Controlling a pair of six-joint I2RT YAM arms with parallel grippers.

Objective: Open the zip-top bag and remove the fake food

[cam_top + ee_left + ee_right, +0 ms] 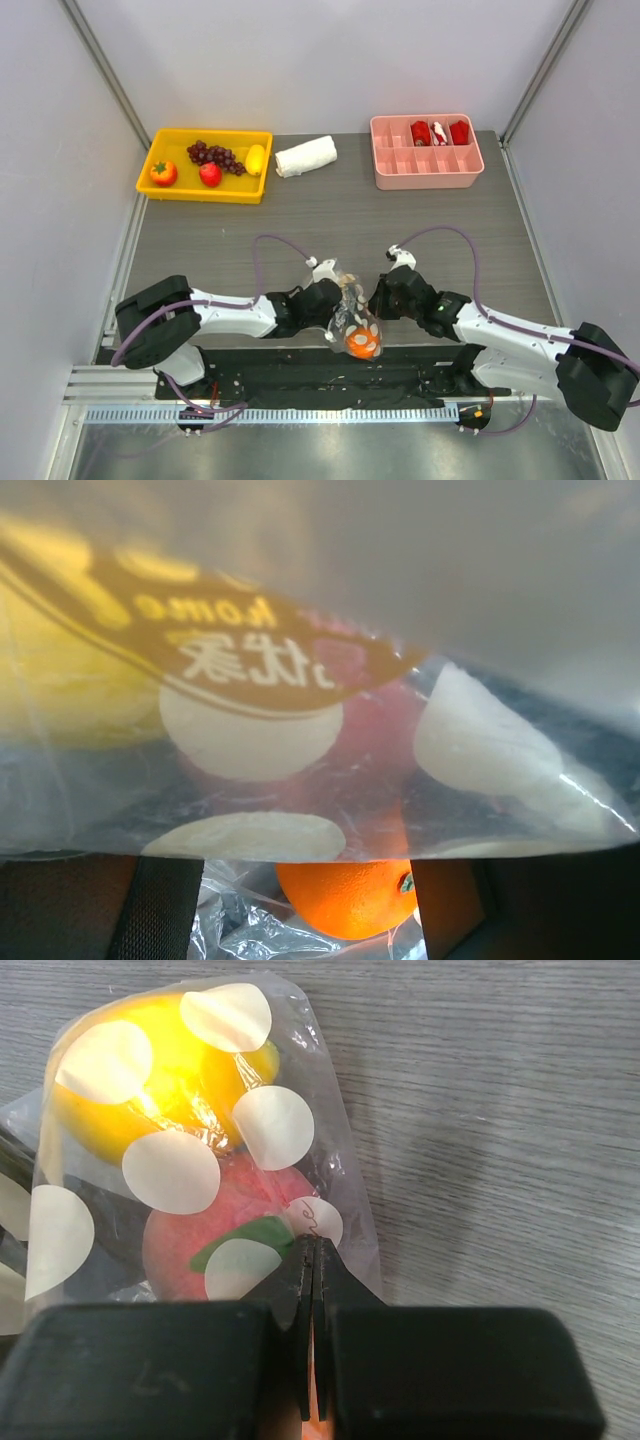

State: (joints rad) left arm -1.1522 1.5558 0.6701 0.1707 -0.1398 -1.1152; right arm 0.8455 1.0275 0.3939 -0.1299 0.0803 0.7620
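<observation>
The clear polka-dot zip-top bag lies near the table's front edge between both grippers. An orange fruit shows at its near end. In the right wrist view the bag holds a yellow fruit and a pink-red fruit with a green leaf. My right gripper is shut on the bag's film edge. In the left wrist view the bag lies right against the camera. My left gripper has its fingers apart, tips hidden by the film, with the orange between them.
A yellow tray at the back left holds purple grapes, an orange-red fruit, a red fruit and a yellow piece. A rolled white cloth lies beside it. A pink divided tray with red items stands back right.
</observation>
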